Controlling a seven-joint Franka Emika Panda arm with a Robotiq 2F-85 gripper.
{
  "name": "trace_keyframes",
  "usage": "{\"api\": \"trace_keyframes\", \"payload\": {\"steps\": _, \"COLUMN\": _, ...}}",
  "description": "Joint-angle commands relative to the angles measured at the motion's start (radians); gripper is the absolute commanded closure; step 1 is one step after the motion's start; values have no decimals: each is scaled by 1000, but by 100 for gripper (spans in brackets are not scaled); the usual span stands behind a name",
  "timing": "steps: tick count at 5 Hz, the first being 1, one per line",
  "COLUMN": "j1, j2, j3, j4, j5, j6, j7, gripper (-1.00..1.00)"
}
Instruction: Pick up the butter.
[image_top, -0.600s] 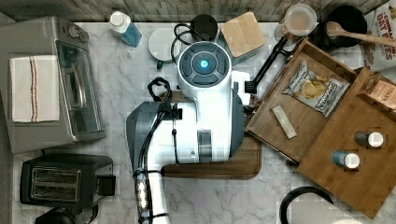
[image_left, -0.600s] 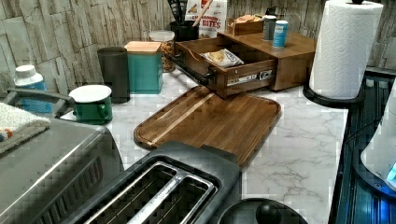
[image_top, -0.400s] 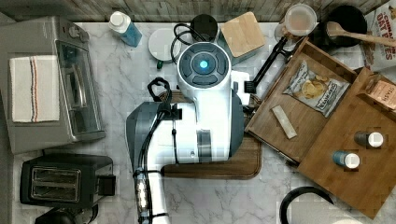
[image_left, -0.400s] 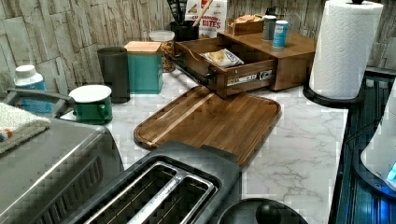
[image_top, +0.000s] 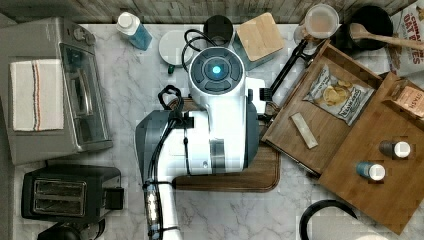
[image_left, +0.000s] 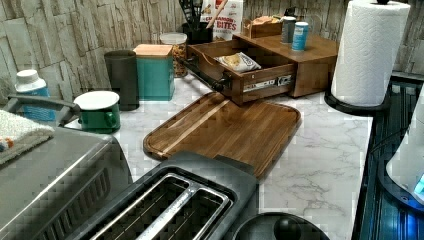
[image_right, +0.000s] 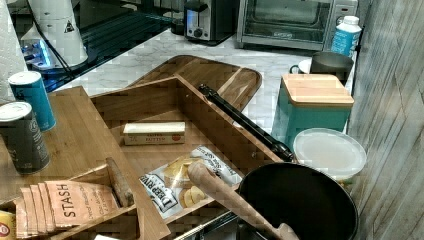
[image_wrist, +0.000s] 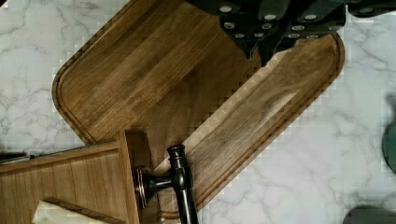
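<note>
The butter (image_top: 304, 130) is a slim pale stick lying in the open wooden drawer (image_top: 325, 145), next to a silvery chip bag (image_top: 339, 94). The right view shows the butter (image_right: 154, 133) flat on the drawer floor, with its label facing the camera. One pale end of the butter (image_wrist: 56, 214) shows in the wrist view, behind the drawer front. My gripper (image_wrist: 262, 53) hangs above the wooden cutting board (image_wrist: 187, 93), well away from the butter. Its dark fingers sit close together, shut on nothing. In the top view the white arm (image_top: 217, 115) covers the board.
The drawer's dark bar handle (image_wrist: 180, 182) reaches over the board's edge. Two spice tins (image_top: 395, 149) stand on the wooden box top. A teal canister (image_right: 311, 107), a lidded jar (image_right: 329, 151) and a black pot with a wooden spoon (image_right: 295, 205) line the wall. A toaster (image_top: 67, 192) and a toaster oven (image_top: 50, 90) stand at the top view's left.
</note>
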Motion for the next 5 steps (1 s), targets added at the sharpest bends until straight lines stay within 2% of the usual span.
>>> {"api": "trace_keyframes", "payload": {"steps": 1, "j1": -84, "j2": -66, "j3": -82, "j4": -12, "j5": 63, "j6": -59, "j7": -689, "gripper": 100}}
{"api": "trace_keyframes", "payload": {"steps": 2, "j1": -126, "j2": -56, "j3": -114, "j4": 4, "j5": 53, "j6": -50, "j7": -931, "gripper": 100}}
{"api": "trace_keyframes", "payload": {"steps": 3, "j1": -18, "j2": -28, "j3": -303, "j4": 24, "j5": 56, "j6": -17, "j7": -1195, "gripper": 100}}
{"api": "trace_keyframes", "payload": {"steps": 4, "j1": -103, "j2": 38, "j3": -284, "j4": 92, "j5": 89, "j6": -23, "j7": -1393, "gripper": 100}}
{"api": "trace_keyframes", "payload": {"steps": 5, "j1": -115, "j2": 94, "j3": -315, "j4": 136, "j5": 111, "j6": -18, "j7": -1535, "gripper": -100}}
